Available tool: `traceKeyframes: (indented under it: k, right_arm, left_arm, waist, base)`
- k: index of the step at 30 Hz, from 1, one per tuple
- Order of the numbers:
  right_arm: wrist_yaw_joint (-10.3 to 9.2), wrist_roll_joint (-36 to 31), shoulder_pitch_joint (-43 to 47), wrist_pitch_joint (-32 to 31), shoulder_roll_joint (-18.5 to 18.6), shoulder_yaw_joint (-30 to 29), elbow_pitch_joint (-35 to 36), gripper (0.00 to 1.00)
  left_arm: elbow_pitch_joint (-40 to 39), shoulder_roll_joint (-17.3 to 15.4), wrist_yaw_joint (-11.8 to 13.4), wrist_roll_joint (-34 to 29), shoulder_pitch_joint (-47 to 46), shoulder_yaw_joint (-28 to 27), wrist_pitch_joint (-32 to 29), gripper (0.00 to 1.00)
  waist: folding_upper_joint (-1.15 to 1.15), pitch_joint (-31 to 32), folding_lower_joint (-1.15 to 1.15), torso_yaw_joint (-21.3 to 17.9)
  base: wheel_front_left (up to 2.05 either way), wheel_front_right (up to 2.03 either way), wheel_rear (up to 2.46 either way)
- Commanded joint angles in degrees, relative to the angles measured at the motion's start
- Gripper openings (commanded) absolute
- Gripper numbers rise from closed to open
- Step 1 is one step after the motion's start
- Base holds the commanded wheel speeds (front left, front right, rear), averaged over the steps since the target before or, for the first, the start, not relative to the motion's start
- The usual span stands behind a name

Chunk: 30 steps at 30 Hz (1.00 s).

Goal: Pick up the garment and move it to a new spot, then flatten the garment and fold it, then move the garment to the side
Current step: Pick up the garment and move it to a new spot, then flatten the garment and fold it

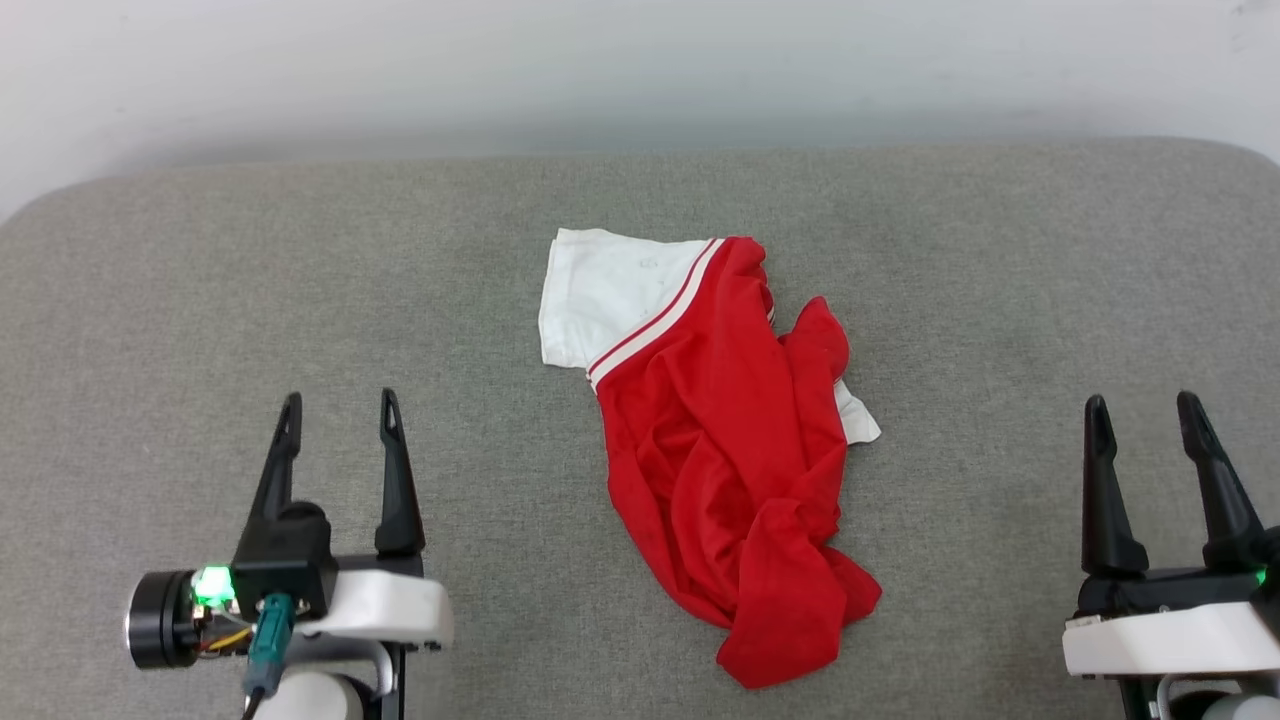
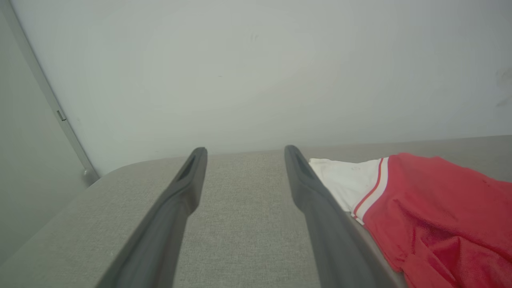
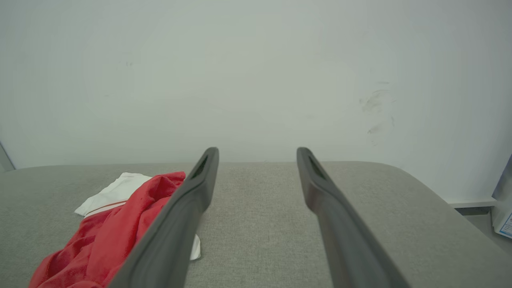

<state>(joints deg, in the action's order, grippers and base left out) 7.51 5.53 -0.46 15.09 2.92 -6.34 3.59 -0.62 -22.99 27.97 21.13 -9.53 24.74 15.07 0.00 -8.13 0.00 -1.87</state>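
Note:
The garment (image 1: pixel 720 440) lies crumpled in the middle of the grey padded surface (image 1: pixel 200 280), red body bunched toward me and one white sleeve with striped trim spread at its far left. Its print is hidden in the folds. My left gripper (image 1: pixel 340 410) stands open at the lower left, well clear of the cloth, with nothing between its fingers. My right gripper (image 1: pixel 1143 408) stands open at the lower right, also apart from it. In the left wrist view the garment (image 2: pixel 432 208) lies right of the left gripper (image 2: pixel 245 151). In the right wrist view the garment (image 3: pixel 108 228) lies left of the right gripper (image 3: pixel 257 152).
A pale wall (image 1: pixel 640 70) runs along the far edge of the grey surface. The surface has rounded far corners. Bare grey fabric stretches on both sides of the cloth. A box or bag edge (image 3: pixel 503 200) shows off the surface's right end.

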Motion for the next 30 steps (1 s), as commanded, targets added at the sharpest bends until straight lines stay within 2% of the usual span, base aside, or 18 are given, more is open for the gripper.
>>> traceKeyframes:
  k: [1,7,21,30]
  right_arm:
    - [-0.04,0.6,0.8,0.1,-0.1,0.0,-0.2,1.0]
    - [-0.04,3.1,2.3,0.1,-0.1,0.0,-1.9,1.0]
    - [-0.04,3.8,7.0,0.1,-0.1,3.2,-3.1,1.0]
    - [-0.04,4.3,8.8,0.1,-0.1,3.9,-3.4,1.0]
  left_arm:
    - [-0.4,0.5,-0.7,-0.9,1.0,-0.8,0.1,1.0]
    - [-0.9,4.0,-4.4,-5.0,6.9,-4.8,0.1,1.0]
    - [1.2,10.4,-11.4,-11.7,15.0,-12.0,0.1,1.0]
    - [2.1,13.8,-14.8,-14.4,17.1,-15.2,0.1,1.0]
  waist:
    - [0.0,0.3,0.0,0.0]
    - [0.0,2.0,0.0,0.1]
    - [0.0,5.1,0.0,0.2]
    - [0.0,6.4,0.0,0.6]
  base:
    - [0.0,0.0,0.0]
    - [0.0,0.0,0.0]
    - [0.0,0.0,0.0]
    - [0.0,0.0,0.0]
